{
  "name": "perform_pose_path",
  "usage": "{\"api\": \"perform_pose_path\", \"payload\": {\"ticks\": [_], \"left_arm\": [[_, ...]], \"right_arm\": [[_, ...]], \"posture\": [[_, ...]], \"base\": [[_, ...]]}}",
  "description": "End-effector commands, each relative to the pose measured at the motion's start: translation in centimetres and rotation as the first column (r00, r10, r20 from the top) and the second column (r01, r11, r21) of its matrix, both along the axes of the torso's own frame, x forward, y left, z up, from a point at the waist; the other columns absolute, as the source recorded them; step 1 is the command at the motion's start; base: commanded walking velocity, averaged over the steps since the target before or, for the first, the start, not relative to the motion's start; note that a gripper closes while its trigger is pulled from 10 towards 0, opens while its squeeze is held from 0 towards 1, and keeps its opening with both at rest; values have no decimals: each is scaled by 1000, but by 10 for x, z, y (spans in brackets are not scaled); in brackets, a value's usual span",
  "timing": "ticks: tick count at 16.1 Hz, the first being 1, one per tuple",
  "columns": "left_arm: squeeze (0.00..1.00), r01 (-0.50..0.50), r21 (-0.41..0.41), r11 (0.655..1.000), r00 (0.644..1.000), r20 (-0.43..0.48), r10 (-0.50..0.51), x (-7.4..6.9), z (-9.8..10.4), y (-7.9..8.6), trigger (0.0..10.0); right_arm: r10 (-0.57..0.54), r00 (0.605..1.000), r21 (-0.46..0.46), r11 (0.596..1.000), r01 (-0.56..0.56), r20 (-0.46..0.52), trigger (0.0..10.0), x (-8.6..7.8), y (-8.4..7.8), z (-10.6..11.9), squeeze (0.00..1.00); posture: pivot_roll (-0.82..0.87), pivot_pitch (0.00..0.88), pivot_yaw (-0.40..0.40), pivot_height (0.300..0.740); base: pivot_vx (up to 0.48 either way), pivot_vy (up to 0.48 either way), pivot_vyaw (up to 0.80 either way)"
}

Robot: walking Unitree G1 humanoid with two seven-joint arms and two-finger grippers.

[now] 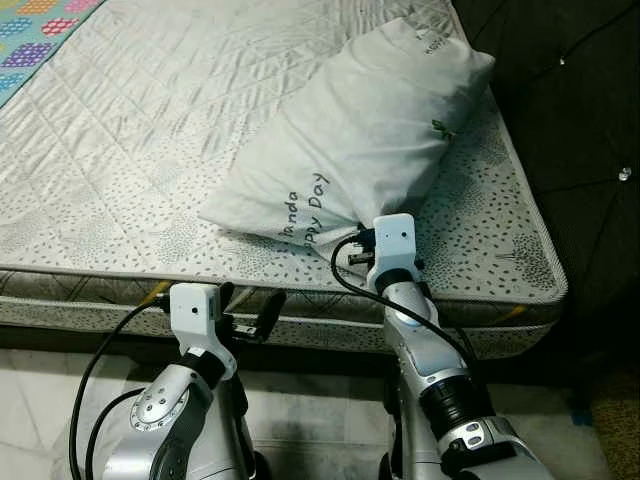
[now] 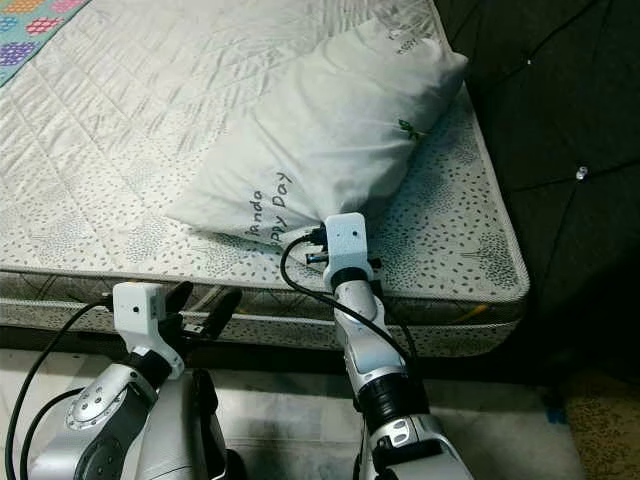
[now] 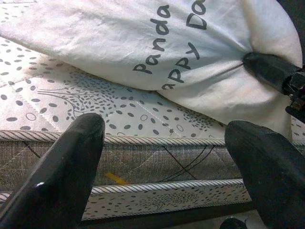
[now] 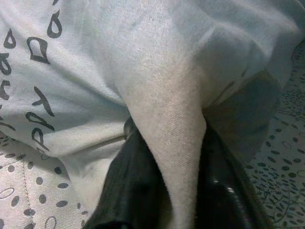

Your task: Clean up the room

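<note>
Lying diagonally on the mattress [image 1: 150,130]: white pillow [image 1: 360,130], long axis running from the near edge up toward the far right corner. Pinching its near corner, the right end effector [image 4: 183,157]. Spread wide at the mattress side, the left end effector [image 3: 167,167].

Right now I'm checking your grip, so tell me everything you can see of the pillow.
The pillow is white, soft cloth, plump, printed with dark lettering and a small green mark. It lies slantwise on the bare patterned mattress, near its front right corner. The right gripper pinches a fold of its near end.
</note>
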State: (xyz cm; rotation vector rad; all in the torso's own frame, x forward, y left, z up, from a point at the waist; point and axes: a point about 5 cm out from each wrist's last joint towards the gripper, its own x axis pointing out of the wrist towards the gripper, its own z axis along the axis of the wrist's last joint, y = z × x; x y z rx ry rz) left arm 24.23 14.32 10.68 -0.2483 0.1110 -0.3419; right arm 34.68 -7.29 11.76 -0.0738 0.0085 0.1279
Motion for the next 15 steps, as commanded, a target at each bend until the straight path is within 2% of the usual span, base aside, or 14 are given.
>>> {"api": "perform_pose_path", "payload": {"ticks": [1, 4, 5, 7, 8, 10, 12, 15], "left_arm": [[0, -6, 11, 1000, 1000, -11, 6, -1, -2, 2, 10000], [0, -9, 10, 1000, 1000, -8, 9, 0, -1, 2, 10000], [0, -10, 10, 1000, 1000, -7, 10, 1, -1, 2, 10000], [0, -13, 11, 1000, 1000, -5, 13, 1, -1, 3, 10000], [0, -19, 13, 1000, 1000, -2, 19, 2, -1, 3, 10000], [0, -23, 14, 1000, 1000, -1, 23, 2, 0, 4, 10000], [0, -35, 20, 999, 999, 1, 35, 2, 0, 6, 10000], [0, -42, 27, 999, 999, 4, 42, 3, 0, 8, 10000]], "right_arm": [[11, 1000, 8, 1000, -11, 8, 0, 1, 4, 3, 0], [4, 1000, -14, 1000, -3, 31, 0, 12, -1, 11, 0], [-6, 999, -27, 1000, 7, 52, 0, 21, -7, 21, 0], [-14, 997, -45, 999, 18, 80, 0, 31, -13, 33, 0], [-22, 994, -68, 997, 29, 111, 0, 42, -21, 50, 0], [-21, 992, -83, 996, 31, 125, 0, 47, -25, 57, 0], [-52, 987, -139, 988, 73, 154, 0, 58, -49, 76, 0], [-95, 981, -206, 970, 130, 171, 0, 66, -85, 94, 0]], "posture": [[-64, 142, 39, 531], [-61, 141, 37, 531], [-59, 139, 36, 531], [-59, 136, 34, 531], [-55, 133, 30, 531], [-52, 132, 28, 531], [-47, 131, 27, 531], [-50, 127, 31, 531]], "base": [[0, 0, 0], [0, 0, 0], [0, 0, 0], [0, 0, 0], [0, 0, 0], [0, 0, 0], [0, 0, 0], [0, 0, 0]]}}
